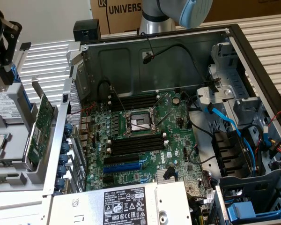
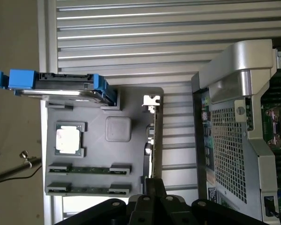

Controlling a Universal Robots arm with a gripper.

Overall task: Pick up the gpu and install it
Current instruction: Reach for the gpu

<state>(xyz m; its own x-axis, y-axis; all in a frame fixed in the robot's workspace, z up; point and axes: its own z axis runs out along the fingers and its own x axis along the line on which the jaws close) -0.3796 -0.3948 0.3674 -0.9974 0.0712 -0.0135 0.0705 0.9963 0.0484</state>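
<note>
The gpu [image 1: 40, 125] stands on edge in a slot of a grey parts holder [image 1: 35, 174] at the exterior view's left, outside the open computer case. It shows a green board face with a silver bracket at its upper end. In the wrist view the gpu [image 2: 150, 143] appears edge-on at the holder's [image 2: 96, 154] side, bracket end away from the camera. My gripper [image 1: 1, 51] hangs above the holder, apart from the card. Seen from the wrist, the gripper [image 2: 152, 185] is shut with nothing in it, roughly in line with the card's edge.
The open case [image 1: 159, 51] holds the green motherboard [image 1: 145, 136] with a blue slot [image 1: 124, 166] and black memory slots. A power supply [image 1: 126, 201] lies at the front, and blue cables [image 1: 234, 131] run at the right. The holder also carries a hard drive [image 2: 61, 84], a CPU [image 2: 68, 139] and memory sticks [image 2: 89, 168].
</note>
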